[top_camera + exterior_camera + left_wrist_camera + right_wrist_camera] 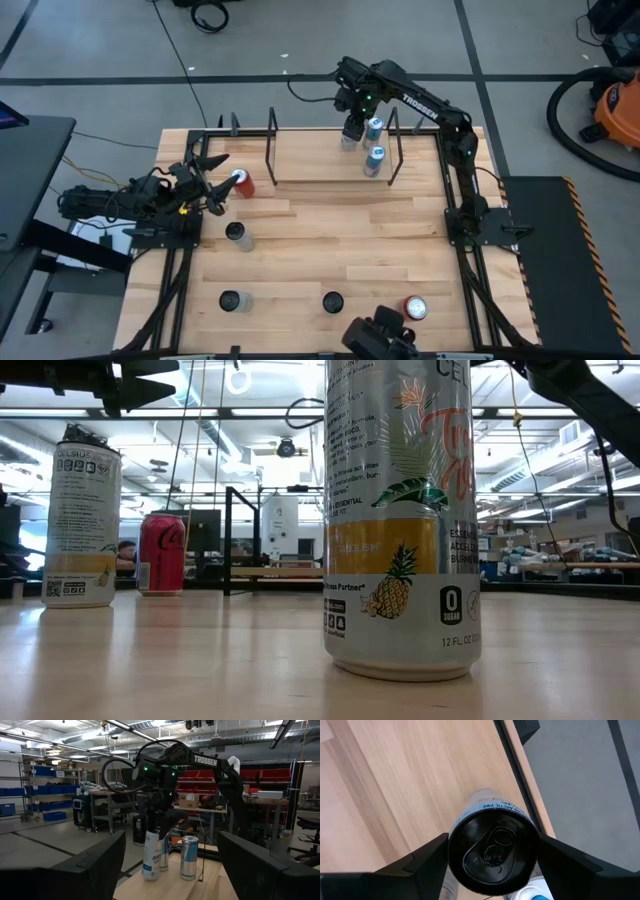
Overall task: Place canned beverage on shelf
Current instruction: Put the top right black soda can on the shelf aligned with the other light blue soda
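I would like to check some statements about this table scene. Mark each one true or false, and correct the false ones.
1. The right end effector is above a can on the shelf. True: the white can stands upright between its fingers.
2. A red can stands near the left end effector. True.
3. The left end effector holds a can. False: its fingers are open and empty.
4. All cans on the table have fallen over. False: they stand upright.
5. Two blue-topped cans stand on the shelf beside the right end effector. True.
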Robot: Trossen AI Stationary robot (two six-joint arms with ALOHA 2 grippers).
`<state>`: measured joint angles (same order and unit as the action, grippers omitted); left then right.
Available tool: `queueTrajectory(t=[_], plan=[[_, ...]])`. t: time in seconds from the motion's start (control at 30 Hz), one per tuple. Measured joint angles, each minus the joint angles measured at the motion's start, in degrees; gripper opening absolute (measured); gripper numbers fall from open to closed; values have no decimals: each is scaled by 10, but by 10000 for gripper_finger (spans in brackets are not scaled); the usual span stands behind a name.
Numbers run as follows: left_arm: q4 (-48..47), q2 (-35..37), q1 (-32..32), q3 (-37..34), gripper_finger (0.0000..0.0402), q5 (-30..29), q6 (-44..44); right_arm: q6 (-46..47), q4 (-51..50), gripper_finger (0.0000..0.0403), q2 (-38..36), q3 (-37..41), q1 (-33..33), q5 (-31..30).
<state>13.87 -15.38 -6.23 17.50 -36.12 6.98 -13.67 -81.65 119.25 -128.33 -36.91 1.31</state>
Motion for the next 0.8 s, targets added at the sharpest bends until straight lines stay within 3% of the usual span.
queueTrajectory(t=[0.8], plan=[[0,0,0,0,316,0,0,-15,19,291,12,1,2,14]])
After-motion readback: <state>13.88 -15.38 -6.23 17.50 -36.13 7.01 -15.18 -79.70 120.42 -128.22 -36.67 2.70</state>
